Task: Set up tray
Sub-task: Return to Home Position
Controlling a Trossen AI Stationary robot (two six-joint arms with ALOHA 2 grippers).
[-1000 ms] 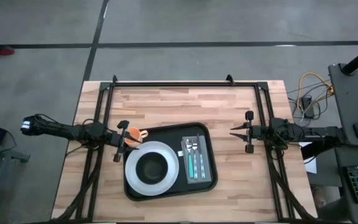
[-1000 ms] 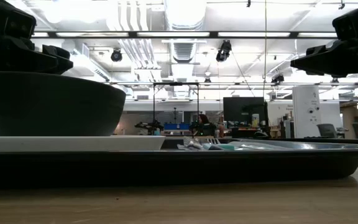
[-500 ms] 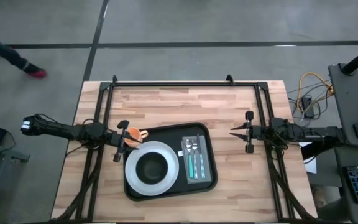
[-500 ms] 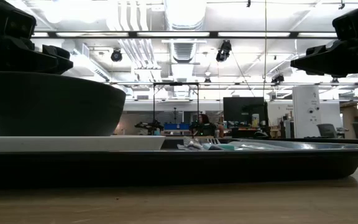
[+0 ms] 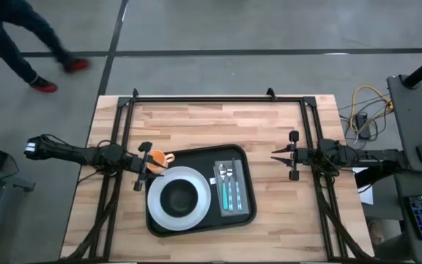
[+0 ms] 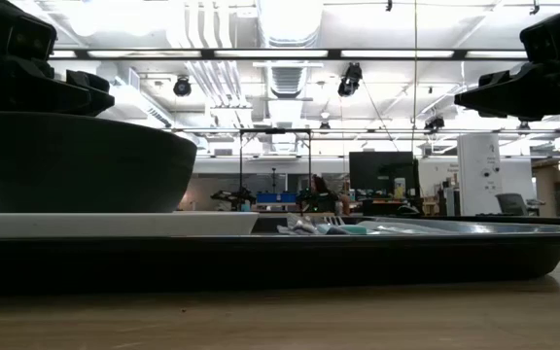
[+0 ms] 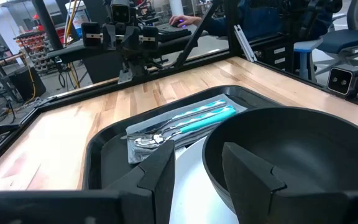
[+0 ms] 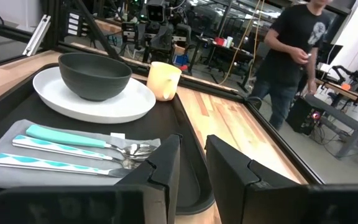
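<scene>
While both arms wait at the table's (image 5: pixel 196 121) left and right edges, I see the tray (image 5: pixel 204 156) near its middle, carrying plate (image 5: pixel 156 206), bowl (image 5: pixel 179 196), cup (image 5: pixel 168 157) and cutlery (image 5: pixel 231 189) on a napkin (image 5: pixel 245 192). Left claw (image 5: pixel 152 163) and right claw (image 5: pixel 275 154) are released, empty.

Grey concrete floor (image 5: pixel 269 29) below, bright ceiling lights (image 6: pixel 436 53) and ducts (image 6: pixel 202 29) overhead.
</scene>
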